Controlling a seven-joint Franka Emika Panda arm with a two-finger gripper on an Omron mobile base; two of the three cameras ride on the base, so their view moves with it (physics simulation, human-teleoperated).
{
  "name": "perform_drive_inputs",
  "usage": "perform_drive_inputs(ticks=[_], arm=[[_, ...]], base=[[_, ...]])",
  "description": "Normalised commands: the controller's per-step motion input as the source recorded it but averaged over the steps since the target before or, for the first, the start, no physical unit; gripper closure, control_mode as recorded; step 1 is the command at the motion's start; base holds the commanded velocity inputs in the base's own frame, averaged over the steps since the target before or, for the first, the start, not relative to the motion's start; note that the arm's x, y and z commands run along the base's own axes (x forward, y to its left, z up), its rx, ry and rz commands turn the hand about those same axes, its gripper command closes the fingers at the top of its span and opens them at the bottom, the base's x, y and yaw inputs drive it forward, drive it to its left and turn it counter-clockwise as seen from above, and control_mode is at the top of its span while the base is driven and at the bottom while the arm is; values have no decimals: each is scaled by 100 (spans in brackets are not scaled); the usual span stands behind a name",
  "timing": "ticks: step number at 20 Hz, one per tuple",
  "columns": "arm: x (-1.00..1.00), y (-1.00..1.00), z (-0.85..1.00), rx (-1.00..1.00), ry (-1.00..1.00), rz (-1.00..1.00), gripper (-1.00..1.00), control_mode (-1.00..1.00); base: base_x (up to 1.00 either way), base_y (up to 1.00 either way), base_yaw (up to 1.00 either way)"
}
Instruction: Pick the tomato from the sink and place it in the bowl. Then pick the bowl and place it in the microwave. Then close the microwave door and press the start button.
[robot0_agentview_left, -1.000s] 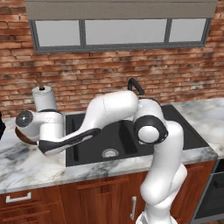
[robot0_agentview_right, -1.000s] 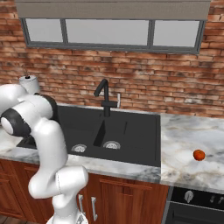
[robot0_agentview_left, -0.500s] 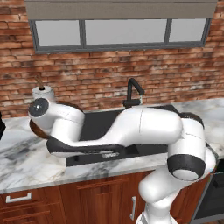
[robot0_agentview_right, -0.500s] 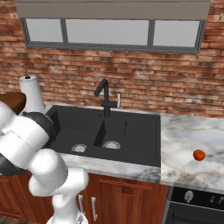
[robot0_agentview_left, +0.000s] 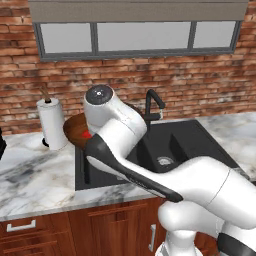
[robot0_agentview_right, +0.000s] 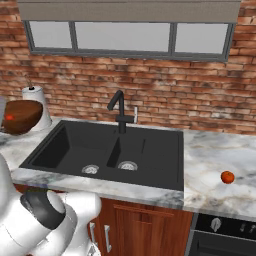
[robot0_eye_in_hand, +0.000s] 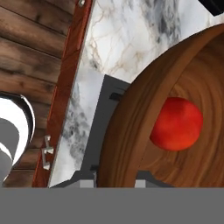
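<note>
**Bowl lifted, tomato inside**

The gripper (robot0_eye_in_hand: 116, 180) pinches the bowl (robot0_eye_in_hand: 175, 118) by its rim, 1 finger on each side of the wall. The tomato (robot0_eye_in_hand: 177, 124) rests inside. The bowl hangs over the sink's left edge.

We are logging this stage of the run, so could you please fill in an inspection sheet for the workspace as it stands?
Surface: marble counter around the black sink, both basins bare.
Job's things: tomato lies inside the wooden bowl; bowl lifted over the sink's left edge.
Clutter: paper towel roll by the wall; small orange-red fruit on the right counter.
Grippers: gripper shut on the bowl's rim.
Cables: nothing seen.
Surroundings: brick wall, window, faucet, wooden cabinets, oven front at lower right.
</note>
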Motion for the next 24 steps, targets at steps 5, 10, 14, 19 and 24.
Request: perform_drive_inputs(ticks=[5, 10, 14, 19, 24], arm=[[-46, -97, 33, 5, 3, 5, 100, -100], [-39, -76, 26, 1, 0, 16, 100, -100], [-25, -50, 40, 0, 1, 4, 100, -100], [-7, -29, 29, 0, 5, 0, 100, -100], [-9, -35, 3, 0, 0, -2, 100, -100]], base=[[0, 0, 0], [0, 0, 0], [0, 0, 0], [0, 0, 0], [0, 0, 0]])
